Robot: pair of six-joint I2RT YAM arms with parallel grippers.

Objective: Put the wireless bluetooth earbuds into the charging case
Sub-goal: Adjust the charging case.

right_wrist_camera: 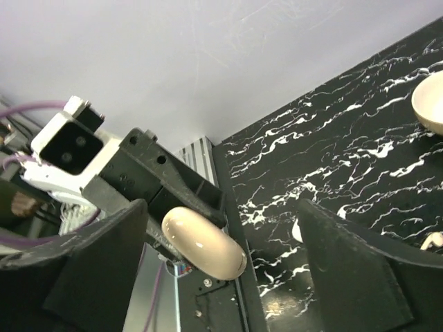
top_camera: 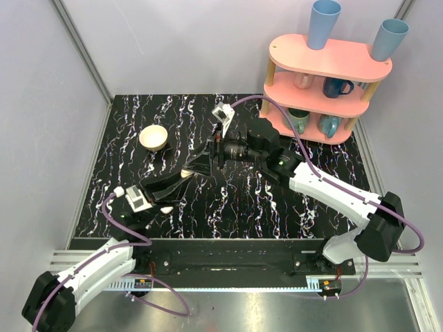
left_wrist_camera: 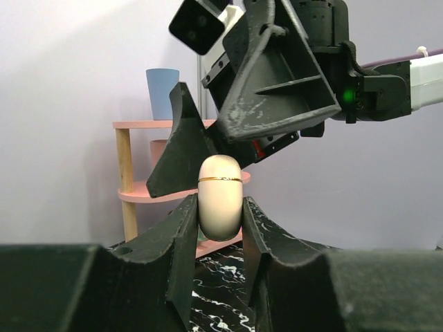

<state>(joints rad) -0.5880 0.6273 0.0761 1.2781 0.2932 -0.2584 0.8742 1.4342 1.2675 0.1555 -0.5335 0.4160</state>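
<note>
A smooth, glossy cream oval case (left_wrist_camera: 220,197) with a thin gold seam sits pinched upright in the left gripper (left_wrist_camera: 220,225). The right gripper (right_wrist_camera: 221,221) spreads wide around it, above the black marbled table (right_wrist_camera: 332,138).

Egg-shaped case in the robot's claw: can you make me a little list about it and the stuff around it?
case: cream, oval, held up off the table
lid: shut, thin gold line around it
left gripper: shut on the case, squeezing its lower half
right gripper: open, close to the case, not gripping it
bowl: cream, on the table, back left
shelf: pink, back right, holding cups
</note>
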